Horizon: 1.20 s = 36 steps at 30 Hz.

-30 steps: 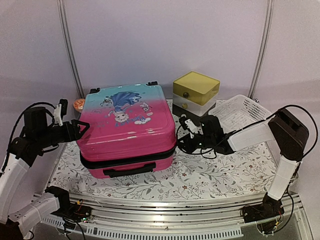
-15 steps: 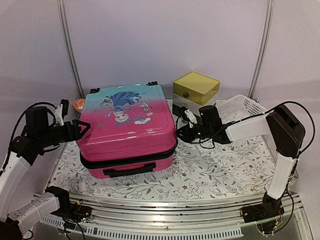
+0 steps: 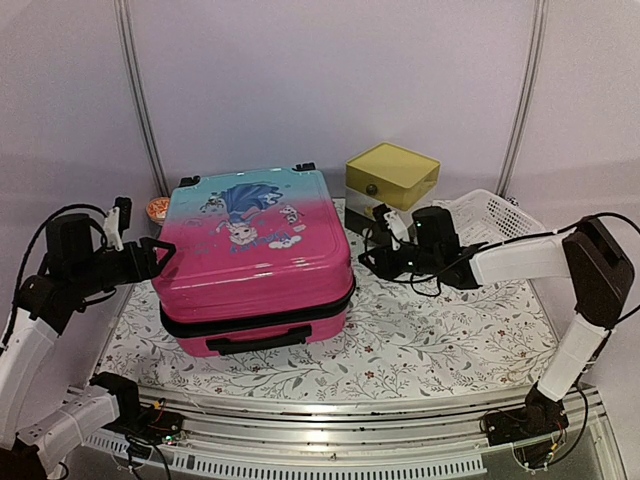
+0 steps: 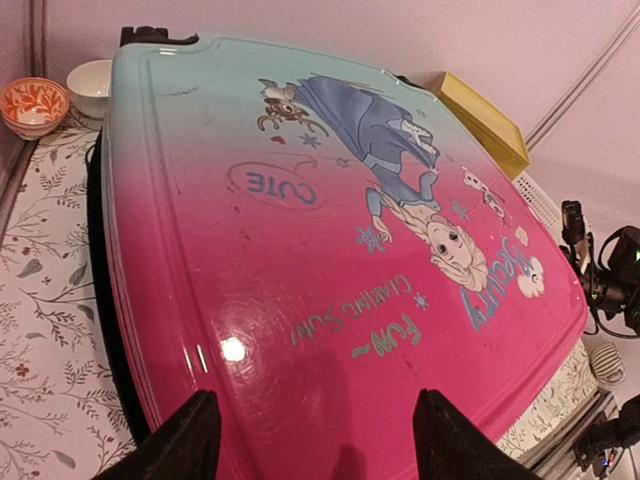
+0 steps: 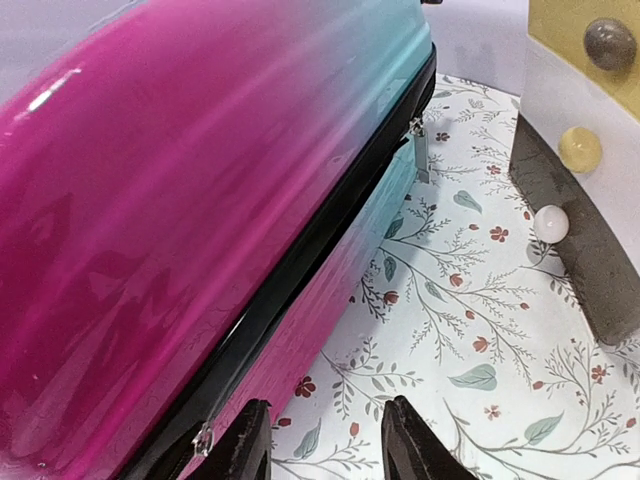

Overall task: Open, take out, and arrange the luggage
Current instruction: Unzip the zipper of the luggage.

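Observation:
The luggage [image 3: 255, 255] lies flat and zipped shut on the floral mat, turquoise at the back and pink at the front, with a cartoon girl print on its lid [image 4: 300, 250]. My left gripper [image 3: 160, 257] is at its left edge, open, with its two fingers spread over the pink lid [image 4: 315, 400] and nothing between them. My right gripper [image 3: 368, 262] hovers just off the luggage's right side, open and empty [image 5: 327, 405] above the mat. The black zipper band [image 5: 300, 250] runs past it. One metal zipper pull [image 5: 203, 437] lies by the left finger, another [image 5: 418, 145] further back.
A yellow-topped drawer box [image 3: 392, 185] stands behind my right gripper, its knobs close by [image 5: 552, 222]. A white mesh basket [image 3: 487, 222] sits at the back right. Two small bowls [image 4: 33, 103] stand behind the luggage's left corner. The floral mat [image 3: 400, 340] covers the table.
My right gripper has moved back and up along the luggage's right side, and its jaws have opened. The left arm and the luggage have not moved.

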Each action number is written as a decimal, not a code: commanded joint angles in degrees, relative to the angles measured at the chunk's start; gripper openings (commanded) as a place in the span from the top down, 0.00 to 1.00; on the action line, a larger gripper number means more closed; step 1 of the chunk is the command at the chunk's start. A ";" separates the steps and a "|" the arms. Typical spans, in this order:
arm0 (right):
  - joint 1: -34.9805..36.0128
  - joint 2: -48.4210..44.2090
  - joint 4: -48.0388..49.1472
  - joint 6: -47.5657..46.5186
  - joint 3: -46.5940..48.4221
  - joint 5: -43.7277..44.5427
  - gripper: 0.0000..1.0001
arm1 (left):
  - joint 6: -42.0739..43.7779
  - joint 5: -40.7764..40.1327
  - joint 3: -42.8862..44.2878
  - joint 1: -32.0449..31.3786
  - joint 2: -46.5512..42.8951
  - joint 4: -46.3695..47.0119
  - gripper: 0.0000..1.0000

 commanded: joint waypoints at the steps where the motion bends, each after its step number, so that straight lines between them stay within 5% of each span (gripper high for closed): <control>1: -0.09 -5.39 1.04 -1.16 -3.73 2.69 0.60 | 0.77 -1.29 1.60 -0.28 -0.11 0.24 0.32; 19: -0.10 -13.07 9.29 -1.93 -15.42 -11.46 0.57 | 0.03 -3.00 1.24 -0.24 -1.26 -1.08 0.31; 36: -0.09 -24.41 9.81 1.39 -20.39 -6.63 0.47 | -1.37 -9.74 1.62 -0.20 -3.64 -3.34 0.12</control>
